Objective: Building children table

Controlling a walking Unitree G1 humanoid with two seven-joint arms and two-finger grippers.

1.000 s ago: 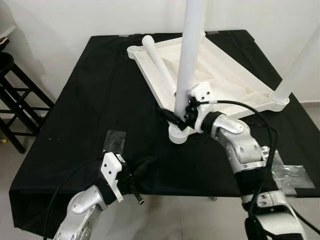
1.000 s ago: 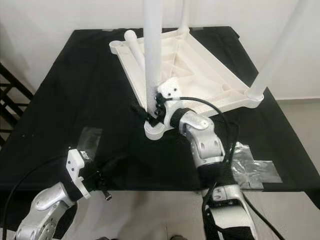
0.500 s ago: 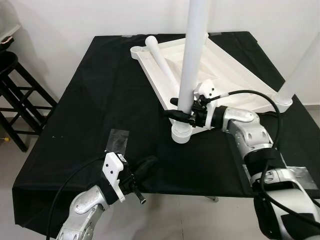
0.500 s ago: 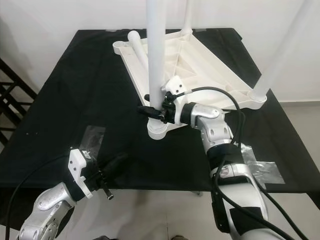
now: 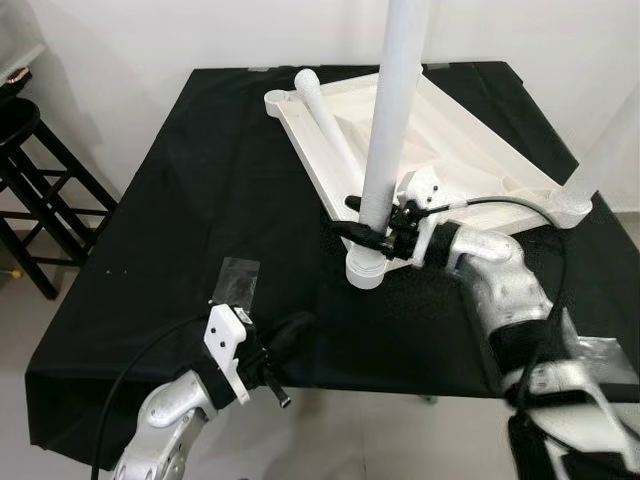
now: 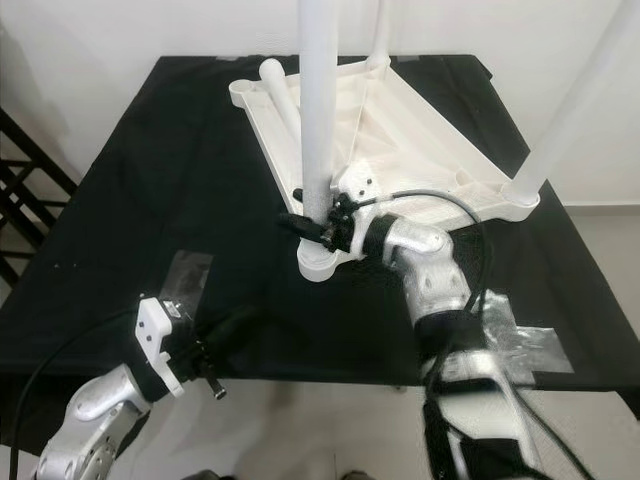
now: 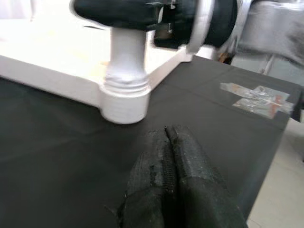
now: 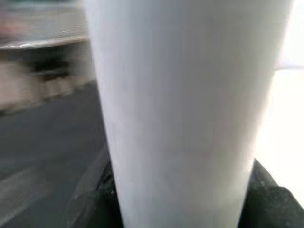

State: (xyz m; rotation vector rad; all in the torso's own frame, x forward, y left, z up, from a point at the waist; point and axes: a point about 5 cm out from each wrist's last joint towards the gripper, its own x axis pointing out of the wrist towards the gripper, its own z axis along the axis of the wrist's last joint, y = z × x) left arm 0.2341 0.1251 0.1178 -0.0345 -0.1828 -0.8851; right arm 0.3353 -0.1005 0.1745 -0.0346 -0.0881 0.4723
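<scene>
A white children's table top lies upside down on a black-clothed table. A white leg stands upright in its near corner socket. My right gripper is shut on this leg just above the socket; in the right wrist view the leg sits between the black fingers. Another leg stands at the right corner, and a loose leg lies across the top. My left gripper hovers shut and empty above the cloth near the front edge, with its fingertips pressed together.
A black stool stands to the left of the table. A clear tape patch is on the cloth by my left gripper, and silver tape is at the front right. A white wall is behind.
My right wrist has moved slightly around the near leg, still clamped on it. The left arm stays put. The view has shifted slightly.
</scene>
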